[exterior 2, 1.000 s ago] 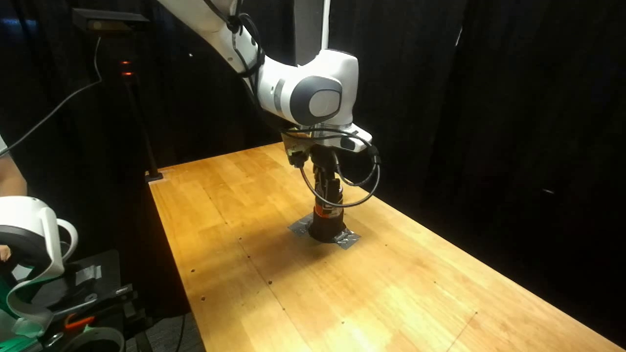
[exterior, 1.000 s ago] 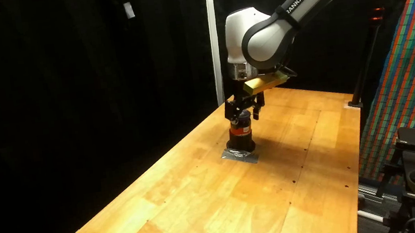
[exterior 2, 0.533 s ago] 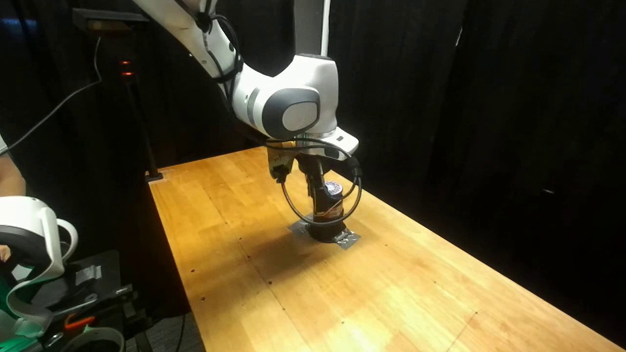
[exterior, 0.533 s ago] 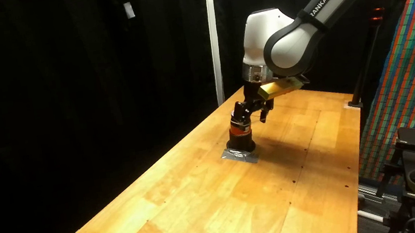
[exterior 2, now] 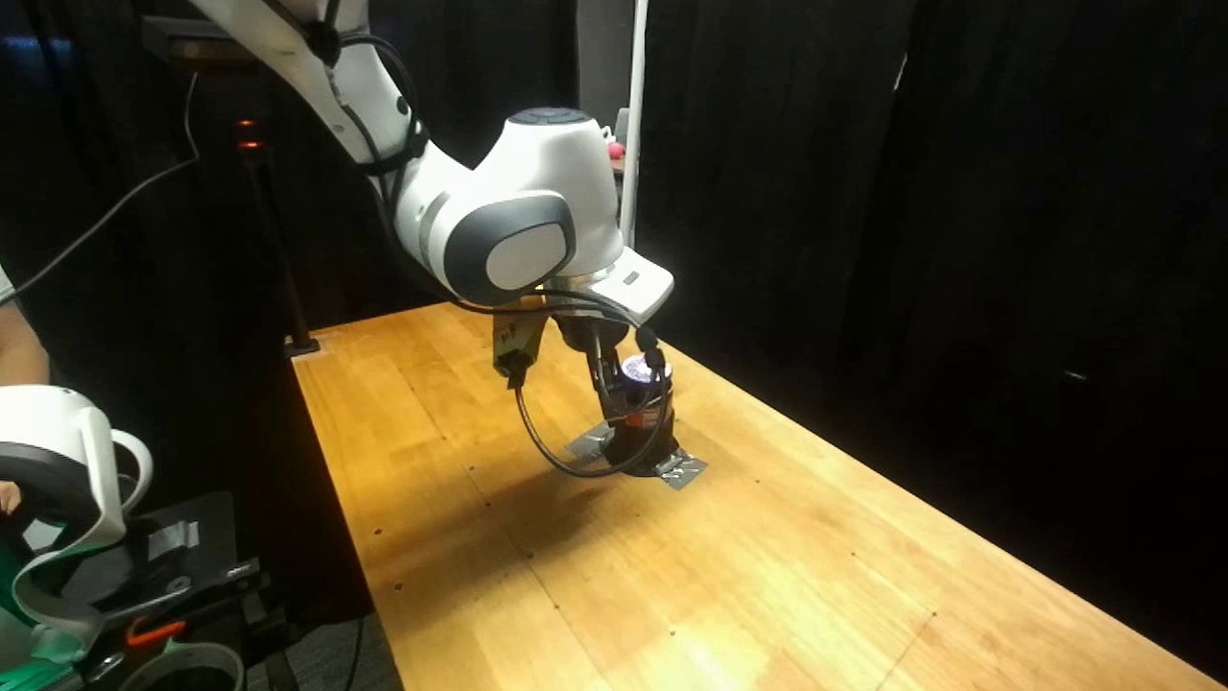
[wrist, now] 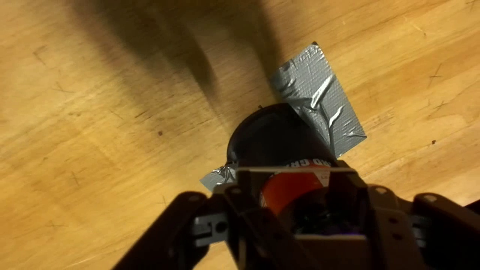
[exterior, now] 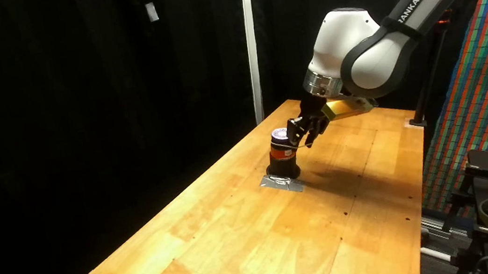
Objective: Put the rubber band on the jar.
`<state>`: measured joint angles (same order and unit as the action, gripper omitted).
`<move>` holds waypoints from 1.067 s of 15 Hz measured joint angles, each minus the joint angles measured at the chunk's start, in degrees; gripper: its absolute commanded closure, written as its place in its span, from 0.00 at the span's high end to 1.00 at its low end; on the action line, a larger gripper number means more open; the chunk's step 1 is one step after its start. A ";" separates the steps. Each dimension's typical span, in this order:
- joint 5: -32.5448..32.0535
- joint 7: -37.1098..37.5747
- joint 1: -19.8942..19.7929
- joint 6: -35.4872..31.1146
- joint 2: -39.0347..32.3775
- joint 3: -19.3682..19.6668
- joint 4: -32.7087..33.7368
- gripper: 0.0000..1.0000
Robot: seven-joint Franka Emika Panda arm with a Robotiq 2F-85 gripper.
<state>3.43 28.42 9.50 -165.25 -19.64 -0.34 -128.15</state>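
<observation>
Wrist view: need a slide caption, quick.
Rubber band stretched across the open tool, in front of the orange-labelled jar.

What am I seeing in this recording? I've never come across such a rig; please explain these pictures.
This is one robot arm ending in a pincer. Two pictures watch from outside; the close-up is the wrist view. On the wooden table stands a dark, red-labelled jar, with silver tape at its base. The pincer is open, with a pale rubber band stretched across it. The band also passes across the jar's side in an exterior view; whether it fully circles the jar, I can't tell.
</observation>
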 measured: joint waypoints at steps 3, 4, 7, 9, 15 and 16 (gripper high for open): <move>1.86 -1.50 -0.02 -7.44 1.97 -0.43 -5.27 0.06; 2.76 -2.21 -0.06 -9.91 2.49 -0.74 -6.89 0.00; 5.88 -3.93 -1.51 -18.20 3.57 -3.66 -11.33 0.00; 6.16 -3.91 -5.06 -24.46 3.69 -8.32 -13.86 0.00; 0.39 -0.66 -16.43 -40.20 2.44 -19.28 -19.15 0.00; -0.92 -0.14 -17.53 -42.56 1.90 -19.68 -19.73 0.00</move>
<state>2.51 28.28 -8.03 -207.81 -17.74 -20.02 -147.87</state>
